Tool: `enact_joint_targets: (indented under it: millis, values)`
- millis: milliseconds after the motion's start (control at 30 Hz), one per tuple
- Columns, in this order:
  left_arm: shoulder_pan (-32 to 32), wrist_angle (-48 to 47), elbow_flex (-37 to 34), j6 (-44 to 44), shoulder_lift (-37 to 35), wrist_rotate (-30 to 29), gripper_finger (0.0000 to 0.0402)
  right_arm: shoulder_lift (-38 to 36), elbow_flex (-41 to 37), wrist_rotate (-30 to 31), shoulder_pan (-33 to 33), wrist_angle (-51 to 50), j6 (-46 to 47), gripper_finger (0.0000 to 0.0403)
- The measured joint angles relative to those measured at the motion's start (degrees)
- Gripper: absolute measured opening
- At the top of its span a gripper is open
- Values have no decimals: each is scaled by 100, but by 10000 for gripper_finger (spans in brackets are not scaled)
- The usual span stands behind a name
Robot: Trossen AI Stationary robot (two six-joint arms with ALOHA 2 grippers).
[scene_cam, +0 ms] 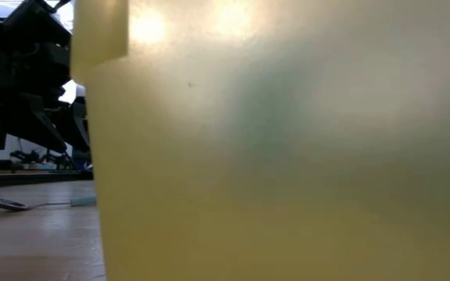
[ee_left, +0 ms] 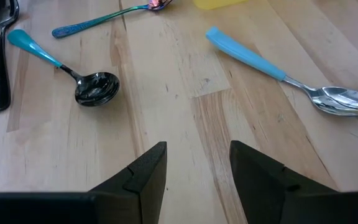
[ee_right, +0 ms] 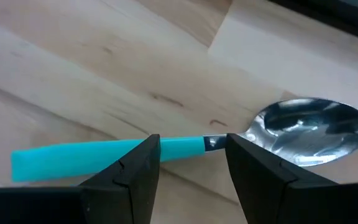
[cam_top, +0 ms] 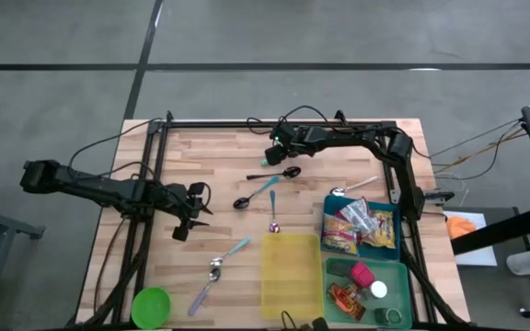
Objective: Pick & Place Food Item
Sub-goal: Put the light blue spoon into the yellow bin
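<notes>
Food packets [cam_top: 362, 228] lie in a teal tray [cam_top: 328, 204] at the right, away from both grippers. My right gripper [cam_top: 270, 154] is at the far middle of the table, open and slanting down. In the right wrist view it [ee_right: 191, 155] stands over a teal-handled spoon [ee_right: 166, 149] that lies on the wood. The spoon's neck shows in the gap between the fingers, and its silver bowl [ee_right: 312, 127] lies to one side. My left gripper [cam_top: 197, 206] waits open at the left with bare wood between its fingers [ee_left: 197, 162].
Several other spoons lie about the middle: a black one [cam_top: 279, 173], a teal-handled one [ee_left: 73, 71], an iridescent one [cam_top: 272, 219] and a blue-handled one [ee_left: 278, 71]. A yellow bin [cam_top: 291, 271], which fills the low view, a green tray [cam_top: 403, 276] of items and a green bowl [cam_top: 151, 306] stand along the near edge.
</notes>
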Motion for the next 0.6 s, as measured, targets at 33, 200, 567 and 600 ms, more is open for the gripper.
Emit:
enact_joint_targets:
  millis: [33, 200, 567, 600]
  values:
    - [0, 0, 0, 0, 0, 0, 174, 0, 12, -42, 0, -43, 3, 182]
    - [0, 0, 1, 0, 0, 0, 174, -4, 19, -140, 8, -264, 3, 182]
    - [0, -1, 1, -2, 0, 0, 174, -62, 11, -862, 118, -881, -83, 182]
    - [0, 0, 0, -3, 0, 0, 174, -82, 7, -865, 153, -938, -110, 182]
